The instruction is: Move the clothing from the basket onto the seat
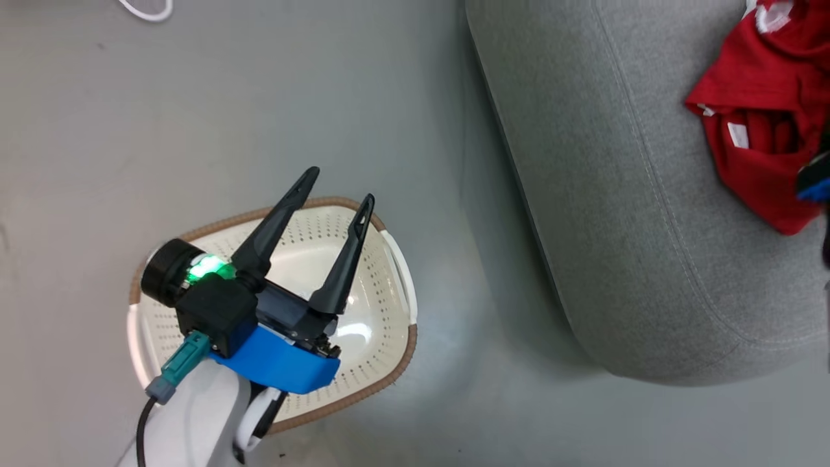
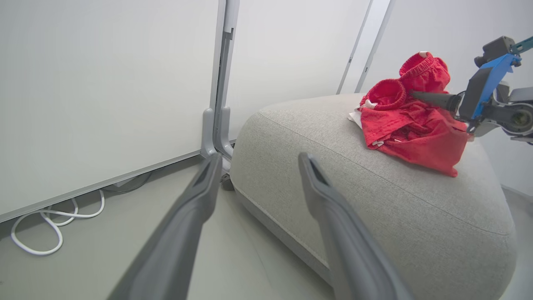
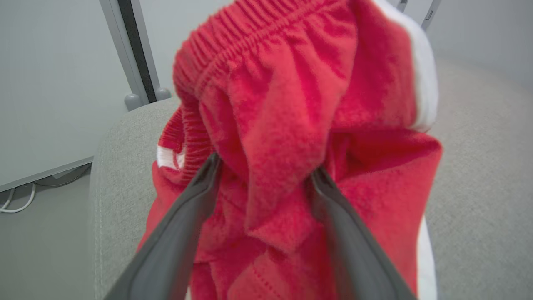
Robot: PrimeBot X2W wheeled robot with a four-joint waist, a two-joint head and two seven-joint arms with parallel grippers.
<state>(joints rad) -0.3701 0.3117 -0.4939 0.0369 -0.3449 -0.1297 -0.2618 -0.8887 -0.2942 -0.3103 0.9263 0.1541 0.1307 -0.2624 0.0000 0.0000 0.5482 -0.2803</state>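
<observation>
The red clothing point(image 1: 758, 110) lies heaped on the grey seat point(image 1: 616, 194) near its far right end. In the right wrist view my right gripper point(image 3: 265, 164) is open, its fingers spread around a raised fold of the clothing point(image 3: 283, 104) with an elastic waistband on top. The left wrist view shows that gripper point(image 2: 416, 95) poking into the red clothing point(image 2: 412, 129) on the seat point(image 2: 374, 200). My left gripper point(image 1: 342, 183) hangs open over the cream basket point(image 1: 259, 217), whose inside holds nothing. Its fingers point(image 2: 195, 200) grip nothing.
Grey floor point(image 1: 454, 259) separates the basket from the seat. A white cable point(image 2: 41, 233) loops on the floor by the white wall panels, and a grey post point(image 2: 218, 83) stands behind the seat's corner.
</observation>
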